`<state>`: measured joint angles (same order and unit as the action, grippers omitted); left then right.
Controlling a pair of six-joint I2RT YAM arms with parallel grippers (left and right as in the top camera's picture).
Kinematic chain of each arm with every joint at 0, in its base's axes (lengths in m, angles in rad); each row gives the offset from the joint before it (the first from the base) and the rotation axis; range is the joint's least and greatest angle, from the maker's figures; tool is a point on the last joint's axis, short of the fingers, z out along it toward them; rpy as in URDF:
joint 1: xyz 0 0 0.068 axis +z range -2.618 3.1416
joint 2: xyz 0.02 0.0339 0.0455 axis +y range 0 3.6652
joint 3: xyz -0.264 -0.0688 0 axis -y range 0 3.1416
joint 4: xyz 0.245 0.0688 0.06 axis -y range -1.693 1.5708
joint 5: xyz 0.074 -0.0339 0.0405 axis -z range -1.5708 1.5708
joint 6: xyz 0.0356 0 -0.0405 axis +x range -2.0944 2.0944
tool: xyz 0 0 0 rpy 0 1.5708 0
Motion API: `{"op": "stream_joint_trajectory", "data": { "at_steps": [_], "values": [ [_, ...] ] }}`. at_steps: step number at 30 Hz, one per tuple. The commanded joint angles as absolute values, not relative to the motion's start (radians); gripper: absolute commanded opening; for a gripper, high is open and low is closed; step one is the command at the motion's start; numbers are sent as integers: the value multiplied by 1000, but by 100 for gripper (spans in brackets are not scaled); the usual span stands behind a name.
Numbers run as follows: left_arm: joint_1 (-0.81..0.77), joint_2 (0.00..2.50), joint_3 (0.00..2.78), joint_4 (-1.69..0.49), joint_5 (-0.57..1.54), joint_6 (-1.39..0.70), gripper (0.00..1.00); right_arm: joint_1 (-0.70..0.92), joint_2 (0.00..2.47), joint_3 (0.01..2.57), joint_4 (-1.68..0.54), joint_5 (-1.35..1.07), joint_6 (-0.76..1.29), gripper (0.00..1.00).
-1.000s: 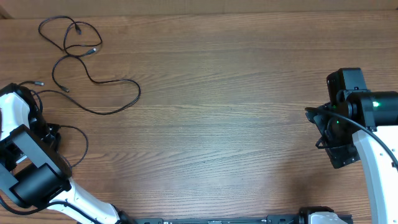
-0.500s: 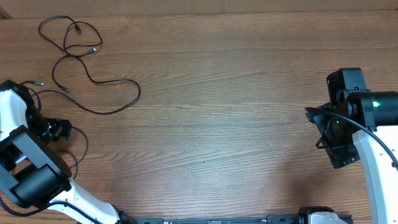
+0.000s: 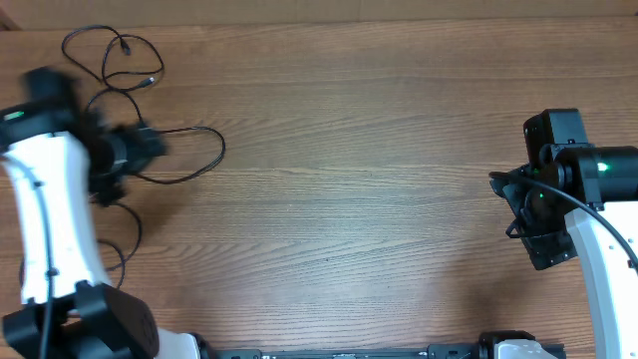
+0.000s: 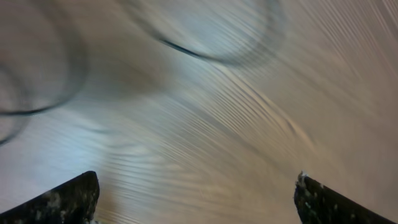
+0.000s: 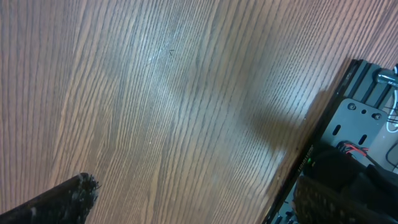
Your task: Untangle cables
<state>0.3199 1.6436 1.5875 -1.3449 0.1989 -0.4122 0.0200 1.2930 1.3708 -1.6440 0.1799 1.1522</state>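
Observation:
One thin black cable lies in loose loops from the far left corner down to a wide loop on the wooden table. Part of a second cable curves just below my left arm. My left gripper is a motion-blurred dark shape over the wide loop's left part. In the left wrist view it stands open and empty above the wood, with blurred cable arcs further ahead. My right gripper hovers at the right side, far from the cables. In its wrist view it is open with only bare wood between the fingers.
The table's front edge and the black arm mount show at the right of the right wrist view. A black rail runs along the table's near edge.
My left gripper opened and let go of the cable near the left edge. The arm then swung up and to the right, over the wide loop. The right arm stayed still.

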Motion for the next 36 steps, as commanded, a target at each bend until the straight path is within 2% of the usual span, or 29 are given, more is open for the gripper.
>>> {"op": "stream_joint_trajectory", "data": {
  "at_steps": [1, 7, 13, 28, 36],
  "values": [
    [54, 1621, 1600, -1358, 109, -355, 100, 17, 1277, 1394, -1644, 182, 1158, 100],
    [-218, 1601, 1600, -1363, 44, -356, 100, 17, 1277, 1394, -1644, 182, 1158, 100],
    [-345, 1436, 1600, -1365, 41, -376, 100, 17, 1277, 1394, -1644, 182, 1158, 100],
    [-348, 946, 1499, -1440, 6, -444, 100, 16, 1277, 1394, -1609, 115, 1155, 100],
    [-348, 833, 1362, -1441, -11, -495, 100, 17, 1270, 1394, -1631, -10, 907, 100]
  ]
}}
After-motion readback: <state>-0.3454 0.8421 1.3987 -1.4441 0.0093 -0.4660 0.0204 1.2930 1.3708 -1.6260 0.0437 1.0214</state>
